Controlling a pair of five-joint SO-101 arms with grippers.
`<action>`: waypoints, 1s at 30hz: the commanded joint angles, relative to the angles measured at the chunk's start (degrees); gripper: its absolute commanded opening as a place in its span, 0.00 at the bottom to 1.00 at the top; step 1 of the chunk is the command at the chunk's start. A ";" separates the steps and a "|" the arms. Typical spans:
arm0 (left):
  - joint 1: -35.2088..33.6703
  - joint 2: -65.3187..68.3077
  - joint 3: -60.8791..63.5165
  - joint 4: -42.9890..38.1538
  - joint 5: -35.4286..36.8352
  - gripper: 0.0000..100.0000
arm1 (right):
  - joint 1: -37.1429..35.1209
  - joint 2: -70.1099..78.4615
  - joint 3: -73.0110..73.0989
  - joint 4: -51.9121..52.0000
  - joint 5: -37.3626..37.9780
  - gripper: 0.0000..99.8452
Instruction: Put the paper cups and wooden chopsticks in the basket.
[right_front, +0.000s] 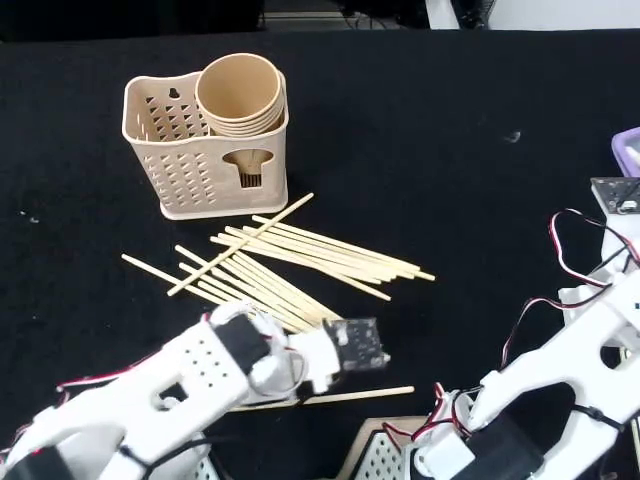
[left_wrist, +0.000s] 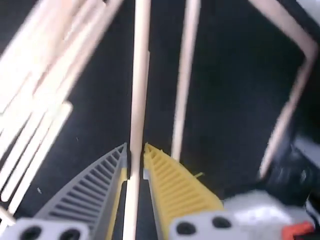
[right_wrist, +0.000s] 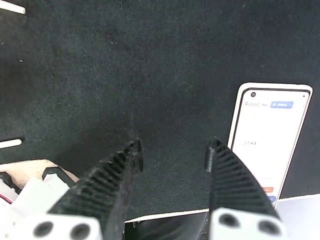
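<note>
A beige perforated basket stands at the back left with a stack of paper cups inside it. Several wooden chopsticks lie scattered in front of the basket, and one more chopstick lies apart near the front. My left arm hangs over the near end of the pile. In the left wrist view, my left gripper is shut on a single chopstick, with other sticks beside it. My right gripper stands open over bare black cloth, holding nothing.
A phone lies on the cloth close to the right gripper. My right arm and its red and black wires take up the front right. A purple object sits at the right edge.
</note>
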 joint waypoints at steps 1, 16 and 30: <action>-0.22 -5.80 -0.40 4.48 -2.64 0.03 | 0.62 -1.01 -0.31 0.44 0.26 0.22; -28.18 -23.30 -17.01 4.40 -2.46 0.03 | -3.16 -1.45 15.78 -8.44 -0.62 0.02; -39.87 -24.44 -27.12 -13.71 20.66 0.03 | -34.99 -5.05 29.76 -31.82 -23.47 0.01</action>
